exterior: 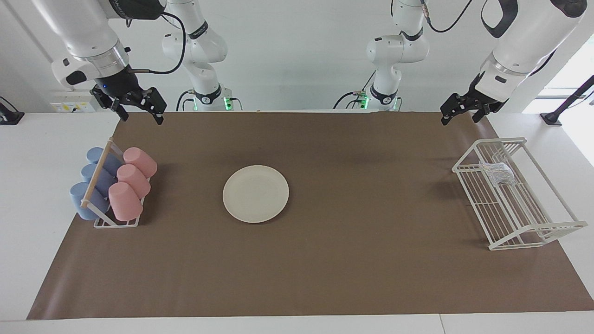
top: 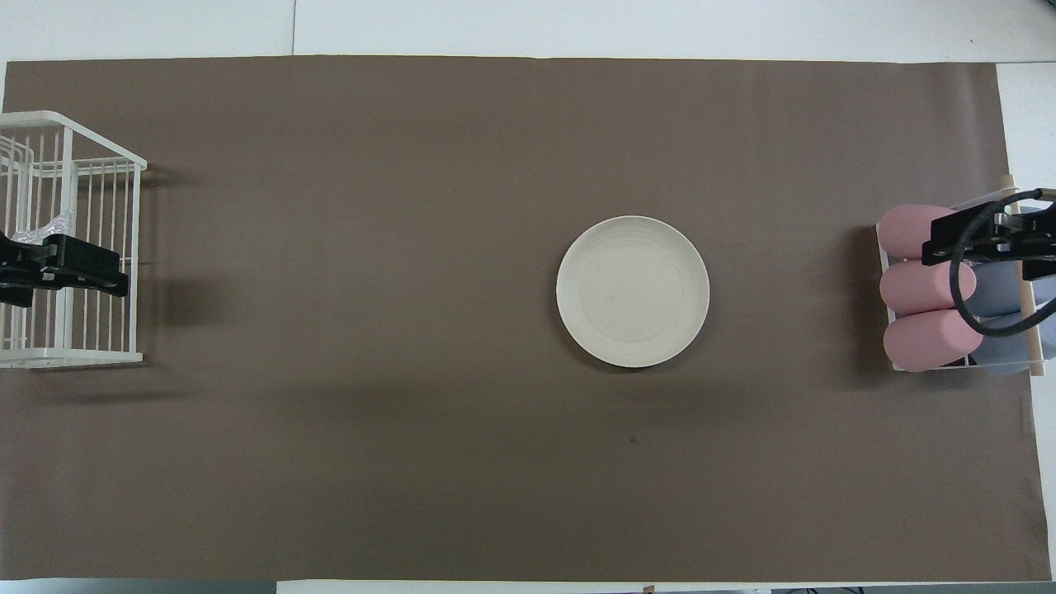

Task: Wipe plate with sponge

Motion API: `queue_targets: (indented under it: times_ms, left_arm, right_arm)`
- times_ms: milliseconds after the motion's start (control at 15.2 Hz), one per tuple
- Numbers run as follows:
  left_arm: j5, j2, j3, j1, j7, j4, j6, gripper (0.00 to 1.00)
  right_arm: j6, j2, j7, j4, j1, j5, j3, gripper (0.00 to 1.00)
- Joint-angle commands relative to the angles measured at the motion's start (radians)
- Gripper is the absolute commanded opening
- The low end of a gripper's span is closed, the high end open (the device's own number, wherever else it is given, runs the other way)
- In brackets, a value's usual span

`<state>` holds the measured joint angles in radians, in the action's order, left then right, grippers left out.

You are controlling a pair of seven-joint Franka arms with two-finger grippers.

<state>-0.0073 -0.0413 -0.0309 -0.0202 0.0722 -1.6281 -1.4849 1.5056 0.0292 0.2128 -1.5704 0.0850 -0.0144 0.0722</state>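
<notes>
White bench (exterior: 28, 195), covered across most of its top by a large brown paper sheet (exterior: 352, 260).

White wire rack (exterior: 515, 218) at the left arm's end of the bench, standing on the brown sheet. Small wire-and-wood cup rack (exterior: 100, 185) at the right arm's end, loaded with three pink cups (exterior: 125, 200) and three blue cups (exterior: 86, 200) lying tilted in two rows.

Round flat cream-white plate (exterior: 255, 193) lying flat and bare on the brown sheet, between the two racks, closer to the cup rack, touching neither.

Left end effector (exterior: 460, 113) raised in the air, seen from overhead over the wire rack (top: 74, 247), fingers spread apart, gripping nothing. Right end effector (exterior: 139, 111) raised in the air, from overhead over the cup rack (top: 957, 289), fingers likewise spread, gripping nothing.

Small silvery-grey wrinkly mesh sponge (exterior: 497, 172) resting inside the white wire rack, toward the rack's end nearer the robots, well apart from the plate and untouched by either end effector. From overhead, partly covered by the left end effector (top: 62, 268).
</notes>
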Motion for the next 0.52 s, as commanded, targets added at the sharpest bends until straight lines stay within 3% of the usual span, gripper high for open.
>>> queue_targets:
  times_ms: [0,131,262,459]
  left_arm:
    - [0.131,-0.026,0.000,-0.023,0.015,-0.044,-0.021,1.00]
    - [0.168,0.000,0.002,-0.052,0.122,-0.047,-0.058,1.00]
    - [0.286,0.043,-0.001,-0.078,0.143,-0.047,-0.084,1.00]
    - [0.458,0.157,-0.001,-0.118,0.141,-0.036,-0.110,1.00]
  right_arm:
    - [-0.004,0.012,0.155,-0.019,0.002,-0.015,0.006,1.00]
    - [-0.005,0.014,0.256,-0.022,0.001,-0.016,0.009,1.00]
    - [-0.004,0.021,0.386,-0.034,0.001,-0.036,0.024,1.00]
    - [0.005,0.020,0.546,-0.031,0.001,-0.070,0.052,1.00]
